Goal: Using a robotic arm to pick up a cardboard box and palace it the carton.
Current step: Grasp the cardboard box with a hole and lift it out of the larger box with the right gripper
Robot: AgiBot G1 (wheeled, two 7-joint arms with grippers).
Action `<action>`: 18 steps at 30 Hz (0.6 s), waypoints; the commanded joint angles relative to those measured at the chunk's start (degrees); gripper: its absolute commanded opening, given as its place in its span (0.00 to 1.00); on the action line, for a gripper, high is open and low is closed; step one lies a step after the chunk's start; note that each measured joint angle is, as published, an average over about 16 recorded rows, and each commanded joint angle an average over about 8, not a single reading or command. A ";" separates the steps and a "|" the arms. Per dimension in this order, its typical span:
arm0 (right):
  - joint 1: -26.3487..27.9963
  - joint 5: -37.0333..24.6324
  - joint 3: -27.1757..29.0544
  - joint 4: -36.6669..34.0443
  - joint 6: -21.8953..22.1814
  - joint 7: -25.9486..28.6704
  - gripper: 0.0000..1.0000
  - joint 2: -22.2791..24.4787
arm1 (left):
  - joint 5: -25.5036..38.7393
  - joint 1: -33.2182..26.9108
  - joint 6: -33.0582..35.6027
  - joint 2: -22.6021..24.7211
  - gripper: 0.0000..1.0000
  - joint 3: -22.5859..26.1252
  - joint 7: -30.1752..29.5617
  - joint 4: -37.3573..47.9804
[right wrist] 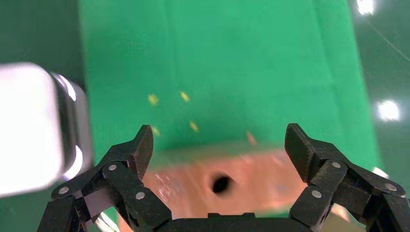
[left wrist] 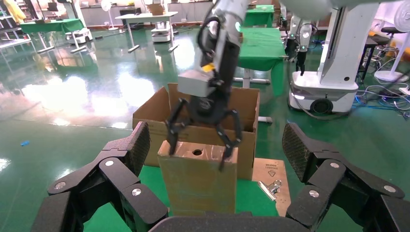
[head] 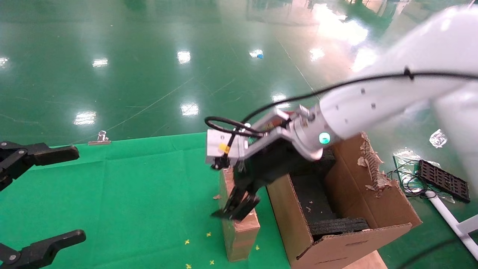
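One cardboard box beside one carton, right gripper fingers apart over it, left gripper fingers apart.

Bright overhead lamps glare in white patches off the glossy green floor. The right wrist view is motion-blurred, smearing the cardboard box. The white robotic arm looks overexposed.
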 commanded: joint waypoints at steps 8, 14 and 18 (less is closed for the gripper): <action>15.00 -2.63 -19.08 0.98 0.07 5.95 1.00 -2.98 | -0.03 -0.01 -0.02 -0.02 1.00 0.04 0.02 0.00; 18.49 -1.07 -25.76 1.25 1.16 8.30 1.00 -4.30 | -0.04 -0.01 -0.03 -0.03 1.00 0.06 0.03 0.00; 19.37 -0.51 -28.14 0.87 1.72 10.08 1.00 -4.82 | -0.06 -0.02 -0.03 -0.03 1.00 0.08 0.04 0.00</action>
